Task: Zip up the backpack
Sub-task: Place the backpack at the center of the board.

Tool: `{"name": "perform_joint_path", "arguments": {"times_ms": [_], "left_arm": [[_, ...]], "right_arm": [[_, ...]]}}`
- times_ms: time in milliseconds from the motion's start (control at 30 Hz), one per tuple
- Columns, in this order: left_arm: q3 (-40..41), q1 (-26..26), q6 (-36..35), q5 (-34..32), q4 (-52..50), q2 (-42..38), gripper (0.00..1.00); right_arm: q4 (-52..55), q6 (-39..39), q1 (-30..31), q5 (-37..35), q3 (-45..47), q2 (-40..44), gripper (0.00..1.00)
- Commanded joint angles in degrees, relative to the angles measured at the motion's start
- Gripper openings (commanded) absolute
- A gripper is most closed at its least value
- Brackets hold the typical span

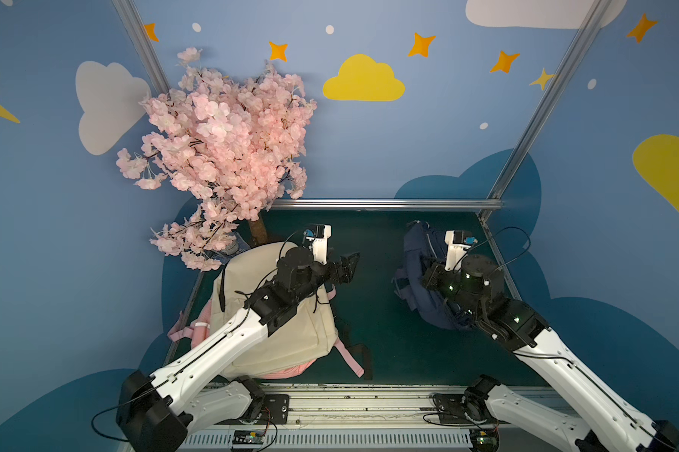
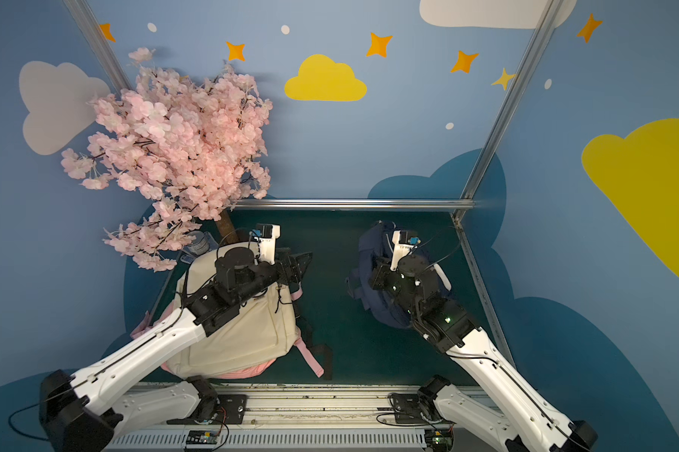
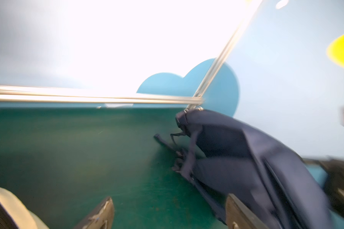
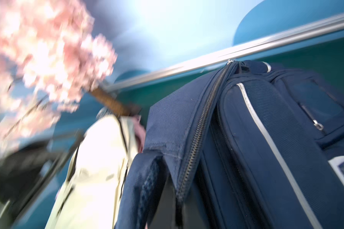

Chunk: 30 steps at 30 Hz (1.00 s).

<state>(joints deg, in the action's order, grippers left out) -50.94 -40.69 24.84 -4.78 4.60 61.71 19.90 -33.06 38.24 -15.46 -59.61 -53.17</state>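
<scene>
White-shelled L arm (image 1: 228, 340) & R arm (image 1: 557, 364), blk joints (image 1: 295, 270), thin blk cables (image 1: 93, 424), green LEDs (image 1: 516, 319).

Matte blue walls (image 1: 369, 156) carry painted yellow clouds (image 1: 363, 80), white clouds (image 1: 103, 105) and orange four-point stars (image 1: 421, 44). Silver aluminium rails (image 1: 389, 204) frame a dark green tabletop (image 1: 377, 313). An artificial pink cherry-blossom tree (image 1: 228, 144) stands in a far corner, its brown trunk (image 1: 257, 231) rising from the green surface. The light is bright and even.

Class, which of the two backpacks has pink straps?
The cream backpack beside the blossom tree; the other is a navy backpack with matching dark straps.
</scene>
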Motion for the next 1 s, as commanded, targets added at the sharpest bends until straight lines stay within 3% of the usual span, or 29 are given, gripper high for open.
{"name": "perform_joint_path", "arguments": {"times_ms": [0,267,400,967], "left_arm": [[6.1,-5.9,-3.8,-2.8,9.3,-2.8,0.92],[11.2,-11.1,-11.7,2.7,32.4,2.1,1.00],[9.4,-11.2,-13.2,4.9,36.4,7.4,1.00],[13.9,-11.7,-5.1,17.8,59.1,15.6,0.90]], "right_arm": [[-9.8,-1.6,-0.3,-7.9,-7.8,-2.0,0.00],[-11.2,-4.1,-0.2,-12.3,-17.3,-5.8,0.00],[-13.0,-5.4,0.1,-12.8,-18.5,-5.3,0.00],[-18.2,-8.6,3.8,-18.8,-16.4,-3.5,0.00]]}}
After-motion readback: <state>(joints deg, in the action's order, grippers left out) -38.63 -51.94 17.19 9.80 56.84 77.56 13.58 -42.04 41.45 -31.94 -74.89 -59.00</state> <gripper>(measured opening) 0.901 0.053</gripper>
